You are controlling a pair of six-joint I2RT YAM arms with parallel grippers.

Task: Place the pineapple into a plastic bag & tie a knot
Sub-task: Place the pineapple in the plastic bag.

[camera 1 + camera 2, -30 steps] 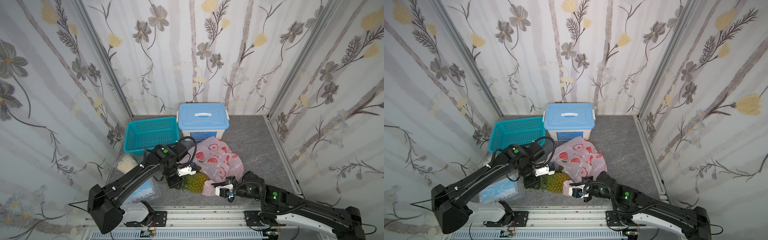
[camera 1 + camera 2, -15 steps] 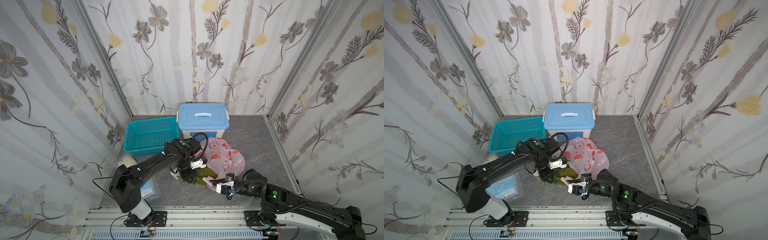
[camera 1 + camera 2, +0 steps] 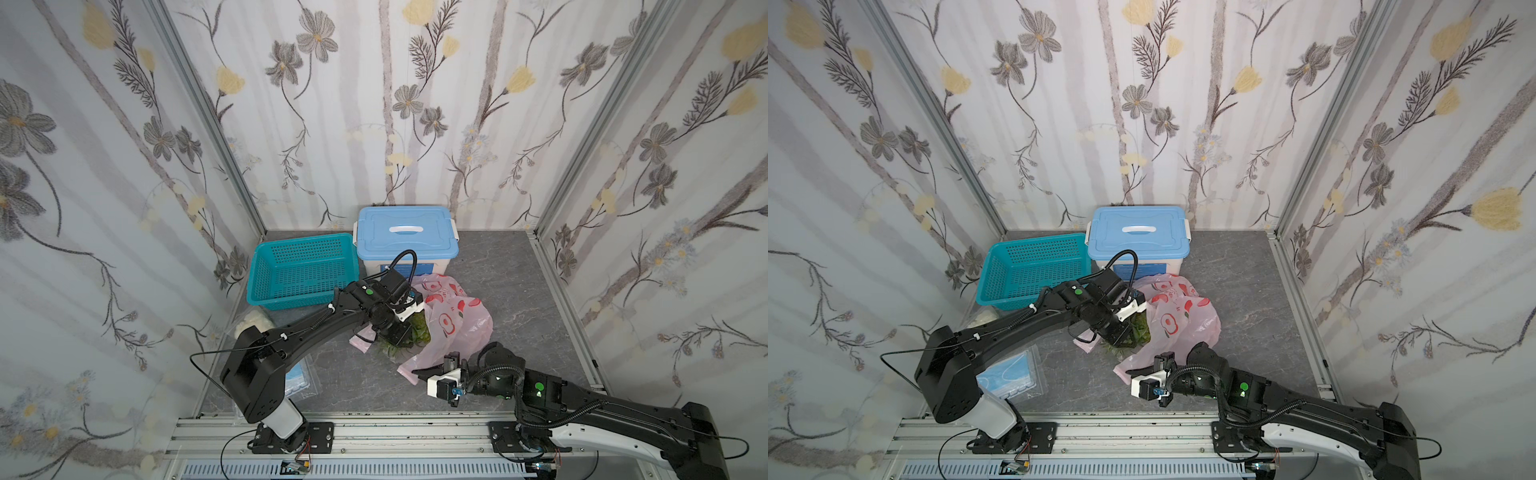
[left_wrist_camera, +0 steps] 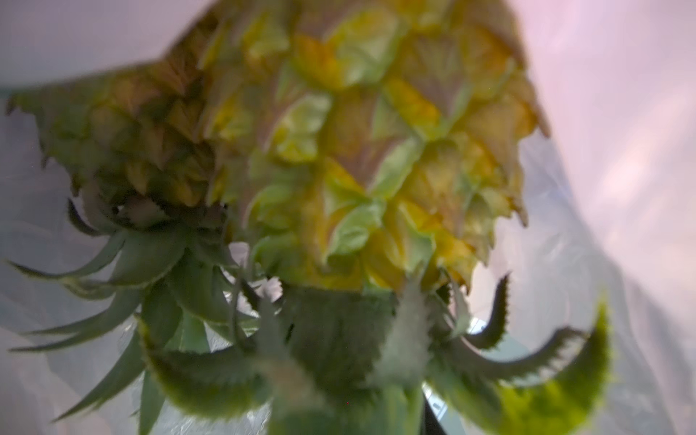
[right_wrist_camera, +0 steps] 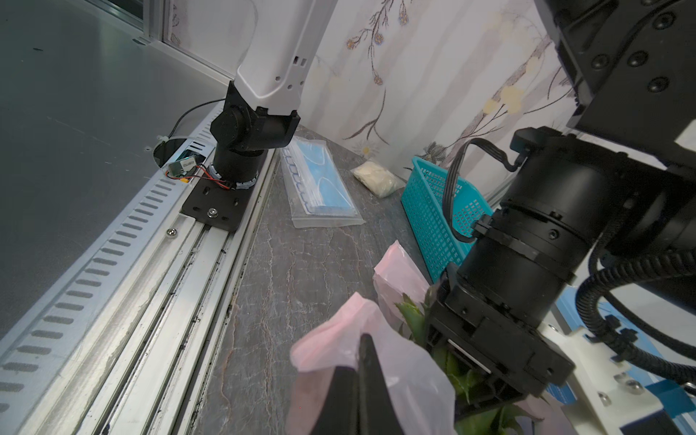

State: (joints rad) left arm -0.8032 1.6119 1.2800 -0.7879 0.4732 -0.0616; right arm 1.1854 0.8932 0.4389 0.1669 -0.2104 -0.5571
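The left tool [image 3: 401, 334]: its jaws are hidden behind leaves, but it looks to be pinching the scaly yellow-green pineapple [image 4: 357, 150] by its spiky crown.

Change over the last second: you swung the fruit from the dark grey worktop [image 3: 519, 291] in front of the bag into the mouth of the thin translucent pink plastic bag with red fruit prints [image 3: 457, 328]. Pink film now surrounds the fruit in the left wrist view. In both top views only green leaves show at the opening.

Judgement: insertion is nearly complete, the release is not yet done, and no knot exists.

The right tool [image 5: 363, 341] is pressed together on the bag's near rim. It has kept that pinch throughout, holding the mouth stretched toward the rail.

One pink handle loop [image 3: 360, 341] lies slack on the worktop just beside the left tool.

Further out, behind the bag, are a teal perforated plastic basket [image 3: 303, 270] and a white box with a blue lid [image 3: 407, 241].
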